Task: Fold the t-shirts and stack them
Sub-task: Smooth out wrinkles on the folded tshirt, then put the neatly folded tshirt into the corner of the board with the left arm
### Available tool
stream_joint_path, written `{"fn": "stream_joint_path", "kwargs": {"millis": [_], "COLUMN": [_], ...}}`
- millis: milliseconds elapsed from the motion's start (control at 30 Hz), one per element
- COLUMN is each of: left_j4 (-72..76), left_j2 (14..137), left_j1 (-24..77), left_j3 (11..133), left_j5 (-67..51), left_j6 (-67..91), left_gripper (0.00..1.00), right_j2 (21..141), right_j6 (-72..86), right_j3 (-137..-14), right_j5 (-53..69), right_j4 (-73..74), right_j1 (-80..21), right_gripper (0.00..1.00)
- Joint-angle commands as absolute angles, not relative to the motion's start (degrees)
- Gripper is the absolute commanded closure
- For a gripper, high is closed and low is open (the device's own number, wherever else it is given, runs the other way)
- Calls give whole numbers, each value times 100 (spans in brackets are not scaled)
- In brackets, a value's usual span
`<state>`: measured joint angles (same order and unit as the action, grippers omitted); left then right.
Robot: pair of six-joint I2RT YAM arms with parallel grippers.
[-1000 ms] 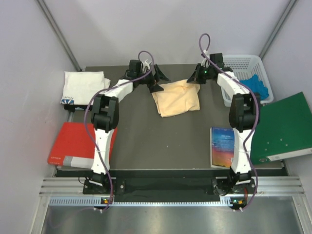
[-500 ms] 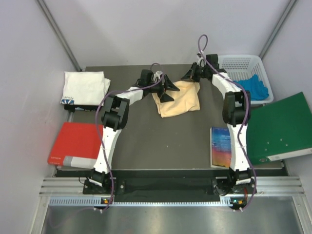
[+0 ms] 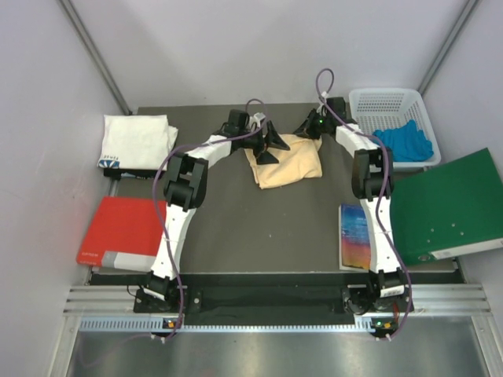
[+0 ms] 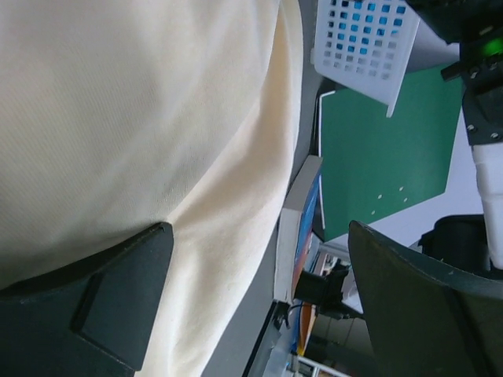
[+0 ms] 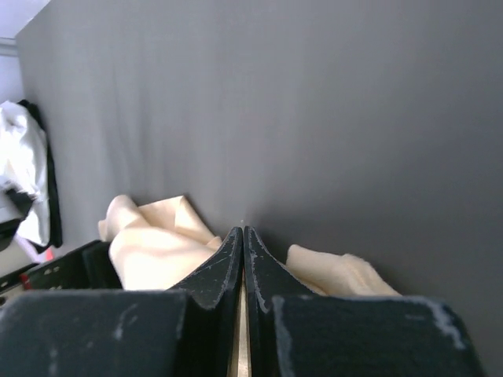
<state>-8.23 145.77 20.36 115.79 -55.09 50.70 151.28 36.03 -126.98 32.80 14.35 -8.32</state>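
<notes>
Far left, the white t-shirt [image 3: 135, 140] lies folded flat at the far-left corner of the table [image 3: 236, 228], with a small dark-blue print on its near edge. Just nearer, a red folder [image 3: 126, 232] sits at the left edge. The left arm reaches to the far middle. The left gripper [image 3: 271, 148] is released, jaws spread wide, over the left part of the peach t-shirt [image 3: 289, 163]. Wrist view: one finger [image 4: 118, 302] lies against the cloth and the other [image 4: 416, 314] is past its edge, nothing gripped. The peach shirt sits bunched and roughly folded at the far middle, well apart from the white one. The right gripper [image 3: 308, 128] is at that shirt's far edge, clenched, fingers pressed tip to tip. Its own camera shows peach cloth on both sides of the tips; can't tell if any is nipped. Further right, a book [image 3: 357, 236] lies by the right arm, a white basket [image 3: 393, 102] at far right holds blue cloth [image 3: 407, 140], and a green folder [image 3: 448, 208] lies nearer.
</notes>
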Motion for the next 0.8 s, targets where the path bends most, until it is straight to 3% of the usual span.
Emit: {"fn": "stream_joint_path", "kwargs": {"millis": [0, 333, 633, 767], "left_j4": [-2309, -2461, -3743, -4086], "left_j2": [14388, 13343, 12868, 12631], "left_j1": [2030, 2022, 1574, 731], "left_j3": [11698, 11462, 11856, 11935], "left_j5": [-5353, -5080, -3561, -2902], "left_j6": [4123, 3586, 2630, 2540], "left_gripper": [1, 1, 1, 1], "right_j2": [14802, 12667, 12138, 12137], "right_j6": [3235, 2690, 2004, 1558], "right_j3": [-12806, -11839, -10882, -10064], "right_j5": [2751, 2830, 3805, 3946], "right_j4": [1380, 1783, 2953, 3513], "right_j1": [-765, -659, -905, -1055], "right_gripper": [100, 100, 100, 100]}}
